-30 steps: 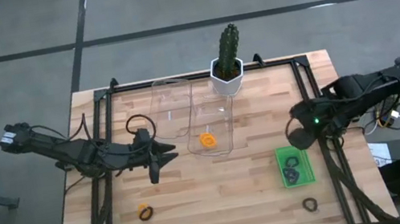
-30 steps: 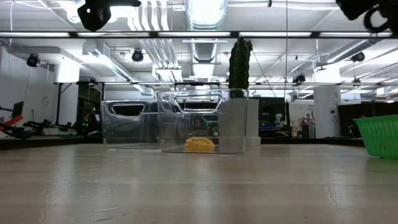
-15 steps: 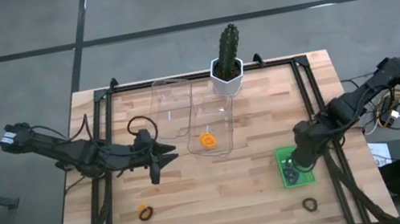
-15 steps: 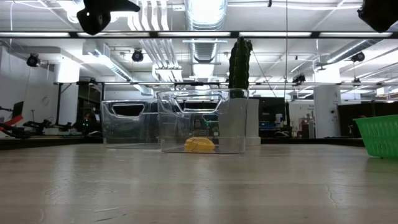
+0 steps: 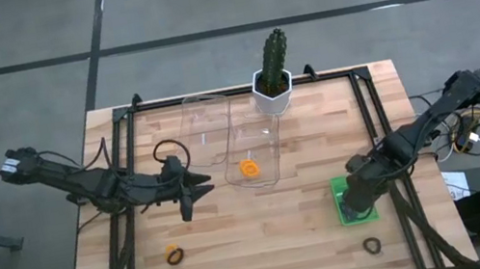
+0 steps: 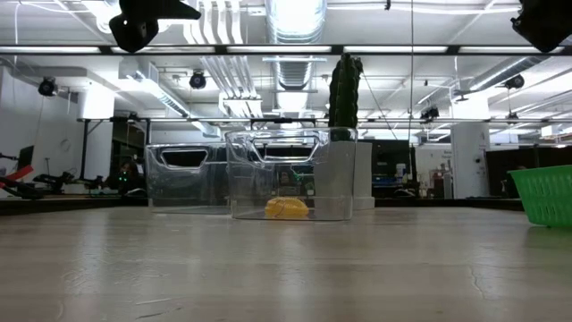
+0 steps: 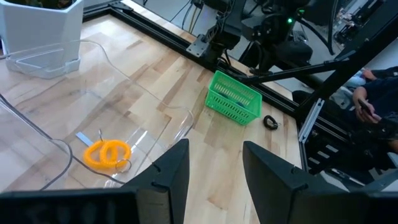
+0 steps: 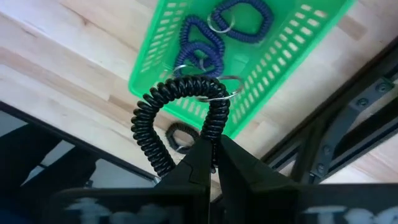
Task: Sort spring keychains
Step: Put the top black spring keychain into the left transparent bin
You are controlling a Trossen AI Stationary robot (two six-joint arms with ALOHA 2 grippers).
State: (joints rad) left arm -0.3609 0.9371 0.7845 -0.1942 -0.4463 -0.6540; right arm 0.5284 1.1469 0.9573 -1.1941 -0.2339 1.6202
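My right gripper (image 8: pixel 210 155) is shut on a black coiled keychain (image 8: pixel 177 109) and hovers over the green basket (image 5: pixel 343 210), where purple keychains (image 8: pixel 205 53) lie. My left gripper (image 7: pixel 214 168) is open, above bare table left of the clear boxes (image 5: pixel 193 189). An orange keychain (image 5: pixel 248 167) lies on the floor of the nearer clear box (image 5: pixel 265 140). One black keychain (image 5: pixel 372 245) lies on the table near the basket. Another loop, orange and dark (image 5: pixel 174 255), lies toward the near left. My right gripper pinches the black keychain's coil (image 8: pixel 214 134) between its two fingers, at one spot on the loop. The fingers come from above, pointing down. The rest of the loop, with its metal ring (image 8: pixel 217 94), sticks out beyond the fingertips, lifted clear above the basket.
A potted cactus in a white pot (image 5: pixel 273 85) stands at the far edge behind two clear boxes (image 5: pixel 207 125). Black frame rails (image 5: pixel 126 153) run along the table's left and right sides. Open wood lies between the boxes and the near edge.
My right gripper has moved toward the near edge and slightly left, from beside the table's right rail to over the green basket, carrying the black keychain. My left arm has kept still.
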